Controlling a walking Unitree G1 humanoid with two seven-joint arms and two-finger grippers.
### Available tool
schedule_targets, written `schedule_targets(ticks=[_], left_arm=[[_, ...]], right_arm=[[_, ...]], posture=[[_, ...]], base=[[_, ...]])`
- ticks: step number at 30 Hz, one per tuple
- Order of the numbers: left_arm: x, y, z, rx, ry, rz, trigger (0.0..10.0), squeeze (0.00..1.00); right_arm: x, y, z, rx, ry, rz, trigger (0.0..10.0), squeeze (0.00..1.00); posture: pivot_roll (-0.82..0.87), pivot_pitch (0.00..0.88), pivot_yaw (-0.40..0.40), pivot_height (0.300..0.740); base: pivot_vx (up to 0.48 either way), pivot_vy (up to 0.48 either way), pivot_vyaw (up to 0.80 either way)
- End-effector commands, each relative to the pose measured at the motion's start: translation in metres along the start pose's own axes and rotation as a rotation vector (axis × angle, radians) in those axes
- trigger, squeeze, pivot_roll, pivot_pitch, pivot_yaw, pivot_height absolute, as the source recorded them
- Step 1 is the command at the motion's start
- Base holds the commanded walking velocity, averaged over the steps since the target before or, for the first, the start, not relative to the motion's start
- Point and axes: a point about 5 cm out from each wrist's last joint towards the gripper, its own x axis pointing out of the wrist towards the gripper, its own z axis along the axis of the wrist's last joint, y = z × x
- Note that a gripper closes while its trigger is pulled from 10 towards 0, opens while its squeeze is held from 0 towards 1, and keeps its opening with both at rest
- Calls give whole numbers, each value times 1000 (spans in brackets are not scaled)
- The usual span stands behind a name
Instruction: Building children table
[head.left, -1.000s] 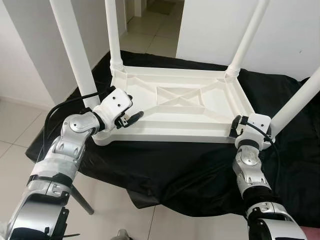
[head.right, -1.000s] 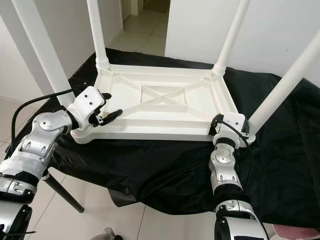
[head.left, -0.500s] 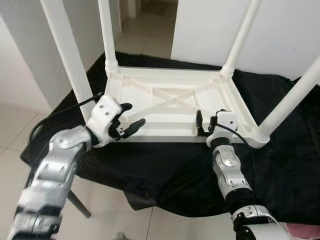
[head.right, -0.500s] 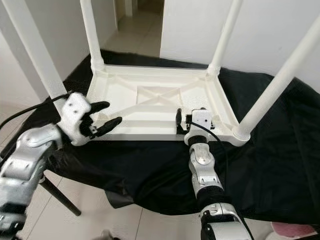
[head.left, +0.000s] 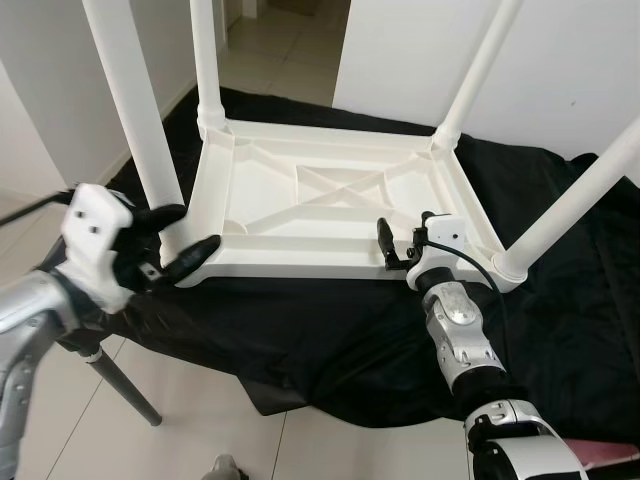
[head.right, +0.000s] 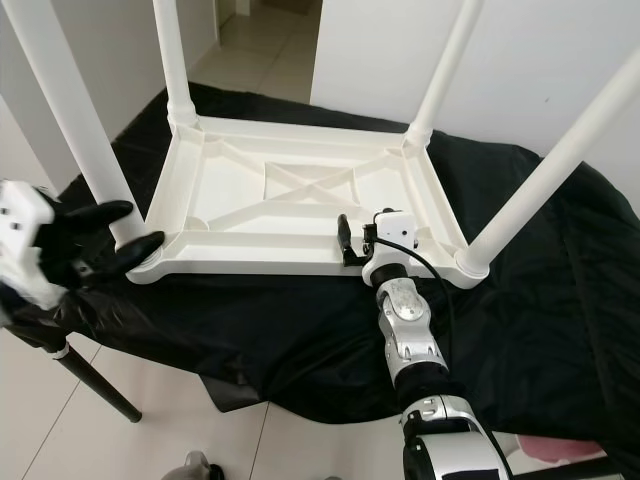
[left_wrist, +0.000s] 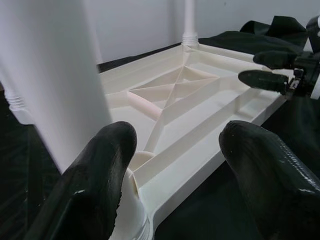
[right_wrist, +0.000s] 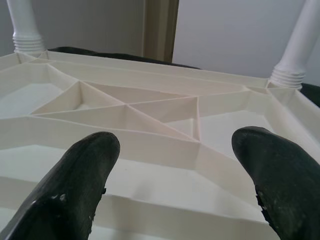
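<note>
A white plastic children's table (head.left: 330, 190) lies upside down on a black cloth (head.left: 330, 330), all of its legs pointing up. My left gripper (head.left: 195, 228) is open just off the near-left corner, beside the near-left leg (head.left: 135, 100) and not touching it. The left wrist view has that leg (left_wrist: 55, 75) close by one of the fingers (left_wrist: 100, 185). My right gripper (head.left: 397, 245) is open at the table's near edge, right of its middle and left of the near-right leg (head.left: 580, 200). In the right wrist view the ribbed underside (right_wrist: 150, 110) lies beyond the spread fingertips (right_wrist: 75, 190).
The cloth drapes over a low support with a black metal leg (head.left: 120, 375) at the near left. Tiled floor (head.left: 200, 430) lies in front, and a white wall (head.left: 560, 60) and a doorway (head.left: 290, 20) stand behind. A pink object (head.left: 610, 460) sits at the bottom right.
My left gripper has drawn back from the near-left corner, out to the left. My right gripper has slid left along the near edge, away from the near-right leg. The camera has shifted too.
</note>
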Motion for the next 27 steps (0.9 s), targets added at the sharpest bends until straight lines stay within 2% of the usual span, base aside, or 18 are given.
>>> schedule_targets(ticks=[1, 2, 5, 11, 12, 13, 16, 23, 25, 27], left_arm=[[-17, 2, 12, -5, 0, -62, 10000, 0], [-17, 2, 12, -5, 0, -62, 10000, 0], [-39, 15, 23, 4, 10, -10, 10000, 0], [-47, 21, 22, 7, 31, 18, 10000, 0], [-53, 31, 19, 11, 54, 70, 10000, 0], [-53, 31, 19, 11, 54, 70, 10000, 0], [-60, 64, 16, 24, 52, 256, 10000, 0], [-55, 82, 15, 24, 26, 352, 10000, 0], [-50, 88, 14, 22, 13, 383, 10000, 0], [-36, 99, 13, 4, -13, 421, 10000, 0]], right_arm=[[0, 2, 1, 23, 2, 25, 10000, 0], [0, 2, 1, 23, 2, 25, 10000, 0], [-2, 7, 1, 27, -6, 36, 10000, 0], [-4, 10, -1, 31, -5, 37, 10000, 0], [-8, 14, -3, 38, -2, 45, 10000, 0], [-8, 14, -3, 38, -2, 45, 10000, 0], [-17, 23, -8, 54, 5, 59, 10000, 0], [-24, 28, -11, 58, 15, 75, 10000, 0], [-28, 30, -13, 60, 23, 82, 10000, 0], [-34, 32, -18, 53, 40, 83, 10000, 0]], posture=[[181, 91, -114, 740], [181, 91, -114, 740], [176, 94, -109, 740], [176, 95, -108, 740], [166, 96, -94, 740], [166, 96, -94, 740], [161, 95, -89, 740], [155, 89, -87, 740], [152, 85, -82, 740], [146, 79, -74, 740]], base=[[0, 0, 0], [0, 0, 0], [0, 0, 0], [0, 0, 0], [0, 0, 0], [0, 0, 0], [0, 0, 0], [0, 0, 0], [0, 0, 0], [0, 0, 0]])
